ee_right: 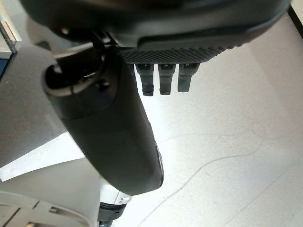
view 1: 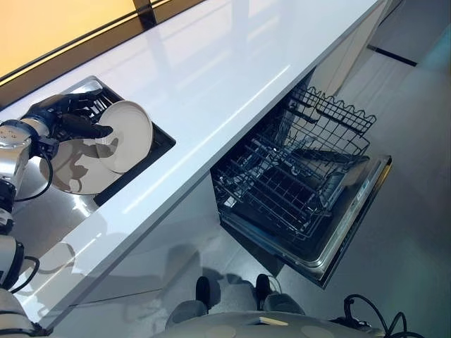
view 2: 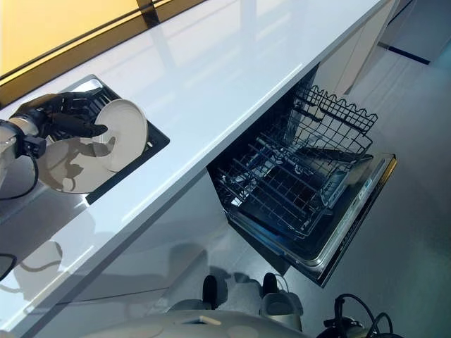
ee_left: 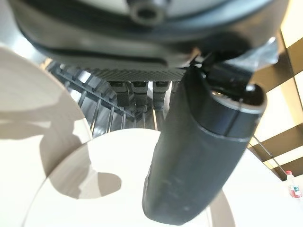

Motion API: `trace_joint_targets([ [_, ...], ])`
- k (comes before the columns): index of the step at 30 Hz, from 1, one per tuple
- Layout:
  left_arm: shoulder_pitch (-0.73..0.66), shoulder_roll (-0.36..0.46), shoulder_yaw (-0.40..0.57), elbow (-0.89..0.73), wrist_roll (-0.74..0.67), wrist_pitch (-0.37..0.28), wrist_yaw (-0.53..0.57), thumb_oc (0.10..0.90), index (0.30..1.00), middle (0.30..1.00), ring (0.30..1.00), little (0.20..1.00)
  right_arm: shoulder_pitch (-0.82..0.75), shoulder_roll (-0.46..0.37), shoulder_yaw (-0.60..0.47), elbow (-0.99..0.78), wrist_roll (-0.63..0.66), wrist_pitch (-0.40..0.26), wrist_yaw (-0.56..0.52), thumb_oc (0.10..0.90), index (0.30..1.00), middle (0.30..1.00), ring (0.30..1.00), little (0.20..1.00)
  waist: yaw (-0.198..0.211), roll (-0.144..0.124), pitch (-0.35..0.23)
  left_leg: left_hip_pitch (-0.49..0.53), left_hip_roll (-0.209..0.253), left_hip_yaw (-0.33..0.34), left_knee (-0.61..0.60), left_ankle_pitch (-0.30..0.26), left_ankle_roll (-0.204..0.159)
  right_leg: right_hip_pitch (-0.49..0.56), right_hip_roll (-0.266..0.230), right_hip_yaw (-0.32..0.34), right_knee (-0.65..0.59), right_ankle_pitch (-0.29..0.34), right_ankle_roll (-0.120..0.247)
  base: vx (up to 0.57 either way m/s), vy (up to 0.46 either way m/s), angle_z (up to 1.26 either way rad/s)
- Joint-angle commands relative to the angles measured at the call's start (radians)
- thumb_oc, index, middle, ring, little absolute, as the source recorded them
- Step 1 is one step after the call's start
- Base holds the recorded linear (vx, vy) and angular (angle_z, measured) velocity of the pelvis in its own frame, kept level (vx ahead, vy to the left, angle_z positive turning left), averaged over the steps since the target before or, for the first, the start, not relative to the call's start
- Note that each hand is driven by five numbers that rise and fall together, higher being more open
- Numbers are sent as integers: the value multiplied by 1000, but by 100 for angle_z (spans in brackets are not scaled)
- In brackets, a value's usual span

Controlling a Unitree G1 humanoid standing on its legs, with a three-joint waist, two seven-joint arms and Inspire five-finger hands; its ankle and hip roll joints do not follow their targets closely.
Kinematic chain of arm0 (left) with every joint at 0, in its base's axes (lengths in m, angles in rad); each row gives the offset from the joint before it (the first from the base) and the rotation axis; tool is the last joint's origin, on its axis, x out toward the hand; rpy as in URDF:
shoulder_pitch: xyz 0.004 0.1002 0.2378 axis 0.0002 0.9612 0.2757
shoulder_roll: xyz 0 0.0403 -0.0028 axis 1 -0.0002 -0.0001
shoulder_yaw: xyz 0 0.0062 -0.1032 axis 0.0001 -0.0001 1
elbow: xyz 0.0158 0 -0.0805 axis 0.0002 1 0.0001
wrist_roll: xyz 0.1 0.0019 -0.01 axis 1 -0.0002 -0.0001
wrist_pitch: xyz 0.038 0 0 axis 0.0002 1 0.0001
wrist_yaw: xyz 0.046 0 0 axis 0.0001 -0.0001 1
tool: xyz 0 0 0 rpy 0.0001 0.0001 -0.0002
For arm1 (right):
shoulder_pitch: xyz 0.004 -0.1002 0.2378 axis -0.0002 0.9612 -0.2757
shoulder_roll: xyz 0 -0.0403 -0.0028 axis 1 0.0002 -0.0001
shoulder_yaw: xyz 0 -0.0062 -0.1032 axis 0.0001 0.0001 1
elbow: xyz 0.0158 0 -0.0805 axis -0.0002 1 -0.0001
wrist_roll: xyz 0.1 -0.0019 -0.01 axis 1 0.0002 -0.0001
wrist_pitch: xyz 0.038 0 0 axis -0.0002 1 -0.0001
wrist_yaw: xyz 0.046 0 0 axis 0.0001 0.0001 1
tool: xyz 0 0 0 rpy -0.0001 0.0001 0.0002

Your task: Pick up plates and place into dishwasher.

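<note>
The dark left hand (view 1: 67, 116) reached open for the rim of a round white ceramic plate (view 1: 127, 135), thumb across its face and fingers behind. The plate stood tilted above a larger white plate (view 1: 74, 169) in the black sink rack (view 2: 151, 144). Beside the rack stretched the glossy white countertop (view 1: 232, 63); below it, the open dishwasher's dark wire basket (view 1: 296, 176). The right hand (ee_right: 118, 137) hung relaxed over grey floor (ee_right: 246, 142).

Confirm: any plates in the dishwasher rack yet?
No. The pulled-out dishwasher rack holds no plates; the left robot hand reaches for a white plate at the sink.
</note>
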State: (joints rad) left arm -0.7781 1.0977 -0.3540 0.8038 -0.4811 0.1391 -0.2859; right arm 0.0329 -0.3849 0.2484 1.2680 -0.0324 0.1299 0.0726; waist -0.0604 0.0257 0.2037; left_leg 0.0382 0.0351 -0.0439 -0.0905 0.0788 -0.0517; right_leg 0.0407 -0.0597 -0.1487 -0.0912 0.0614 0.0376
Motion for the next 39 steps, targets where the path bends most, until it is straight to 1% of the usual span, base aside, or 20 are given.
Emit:
trace_joint_targets([
  [1,-102,53,117,1,-45,-105,72,800,900,900,900,900,7,-87,8,-4,4,-4,-17,800,900,900,900,900,-7,1,22,4,-68,87,3,-51,36,-24,-4,71,16,21,70,-47,13,-4],
  [13,-167,53,69,21,-63,-110,64,800,900,900,900,900,-11,-96,15,-15,23,-25,-23,800,900,900,900,900,-15,-12,70,-28,-67,98,4,-37,38,-68,-8,73,28,39,73,-46,12,-1],
  [19,-209,54,34,28,-74,-109,35,800,900,900,900,900,-13,-94,16,-18,22,-33,-22,800,900,900,900,900,-17,-15,75,-33,-69,98,4,-36,38,-76,-11,68,32,42,76,-5,-2,0],
  [25,-228,55,24,32,-87,-112,18,800,900,900,900,900,-10,-91,15,-14,27,-37,-28,800,900,900,900,900,-19,-13,71,-27,-71,98,4,-37,38,-72,-13,63,33,43,77,-2,-1,1],
  [26,-230,56,23,29,-90,-111,16,655,775,775,775,755,-9,-91,14,-15,25,-35,-29,800,900,900,900,900,-19,-13,70,-26,-72,98,4,-38,38,-71,-13,63,33,43,76,0,0,0],
  [27,-232,59,23,28,-97,-108,13,418,573,573,573,518,-7,-91,11,-14,22,-37,-29,800,900,900,900,900,-20,-13,68,-26,-72,98,4,-38,38,-70,-13,63,32,43,77,0,0,0],
  [28,-233,60,22,25,-104,-107,15,278,453,453,453,378,-5,-91,11,-13,22,-37,-29,800,900,900,900,900,-20,-11,65,-23,-73,98,4,-39,37,-68,-13,63,32,43,77,0,0,0],
  [29,-233,61,24,25,-106,-108,12,100,300,300,300,200,-4,-90,12,-13,23,-35,-30,800,900,900,900,900,-19,-11,62,-21,-73,98,3,-40,37,-65,-13,62,31,42,77,0,0,0],
  [39,-232,78,33,30,-103,-103,-1,100,300,300,300,200,12,-90,3,-7,10,-35,-26,800,900,900,900,900,-21,-4,35,-4,-76,92,3,-48,33,-44,-11,62,22,38,79,0,0,0],
])
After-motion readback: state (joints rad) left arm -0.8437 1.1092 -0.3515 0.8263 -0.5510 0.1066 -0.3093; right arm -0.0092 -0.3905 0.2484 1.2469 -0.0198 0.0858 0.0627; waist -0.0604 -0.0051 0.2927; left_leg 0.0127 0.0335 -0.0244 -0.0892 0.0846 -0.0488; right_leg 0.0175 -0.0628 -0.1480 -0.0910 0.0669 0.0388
